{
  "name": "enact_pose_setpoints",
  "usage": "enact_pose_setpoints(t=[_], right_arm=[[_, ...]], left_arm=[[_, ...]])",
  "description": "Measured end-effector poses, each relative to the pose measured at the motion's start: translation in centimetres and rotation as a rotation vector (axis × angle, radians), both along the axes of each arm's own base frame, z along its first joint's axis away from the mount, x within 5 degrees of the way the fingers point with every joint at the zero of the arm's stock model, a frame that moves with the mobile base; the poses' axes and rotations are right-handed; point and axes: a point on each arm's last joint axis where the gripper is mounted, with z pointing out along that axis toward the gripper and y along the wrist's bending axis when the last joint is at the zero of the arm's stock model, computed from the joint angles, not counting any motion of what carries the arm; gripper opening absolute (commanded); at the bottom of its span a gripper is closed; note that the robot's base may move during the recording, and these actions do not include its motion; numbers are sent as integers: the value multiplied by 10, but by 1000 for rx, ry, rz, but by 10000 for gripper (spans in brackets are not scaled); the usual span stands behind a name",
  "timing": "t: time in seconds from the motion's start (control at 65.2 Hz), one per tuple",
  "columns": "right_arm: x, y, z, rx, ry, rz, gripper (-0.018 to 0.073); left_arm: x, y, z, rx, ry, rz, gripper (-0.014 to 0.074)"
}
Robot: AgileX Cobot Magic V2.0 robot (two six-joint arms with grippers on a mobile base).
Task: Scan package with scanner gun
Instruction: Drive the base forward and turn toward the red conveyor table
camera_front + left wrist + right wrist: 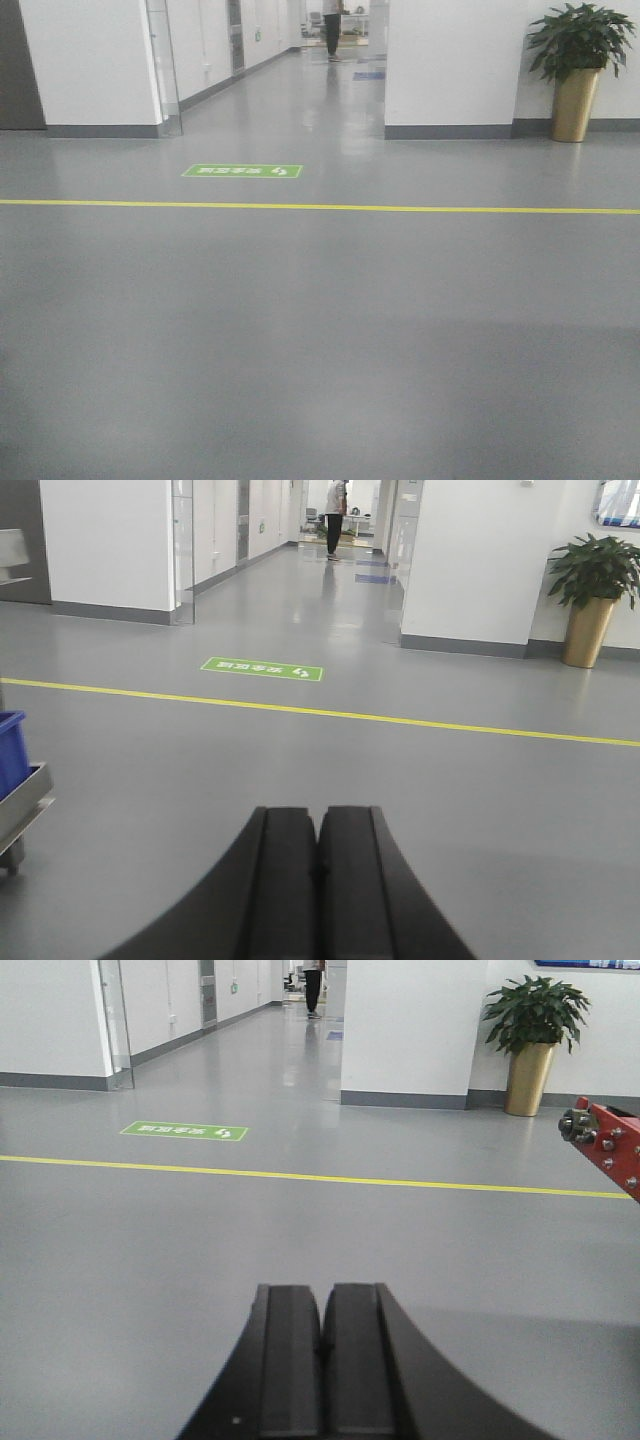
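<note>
Ahead of both grippers: grey floor (320, 350), yellow line (320, 207) | left gripper (318, 825) clenched on nothing | right gripper (322, 1305) likewise | package, scanner gun: neither in view; direction and nearer arm cannot be told

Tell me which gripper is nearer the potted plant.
Right, probably. The potted plant stands far ahead, to the right of both; it looks larger from the right gripper than from the left gripper.
</note>
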Motion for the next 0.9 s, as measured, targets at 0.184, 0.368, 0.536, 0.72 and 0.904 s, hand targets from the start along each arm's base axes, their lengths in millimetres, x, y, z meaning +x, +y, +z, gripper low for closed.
enact_pose_setpoints(t=[0.184,0.368,0.536,0.72,0.904], right_arm=[[0,0,0,0,0,0,-160],[0,0,0,0,0,0,-160],[0,0,0,0,0,0,-160],[0,0,0,0,0,0,-160],[0,0,0,0,0,0,-160]], left_arm=[[0,0,0,0,0,0,-111],[0,0,0,0,0,0,-111],[0,0,0,0,0,0,-111],[0,0,0,0,0,0,-111],[0,0,0,0,0,0,-111]])
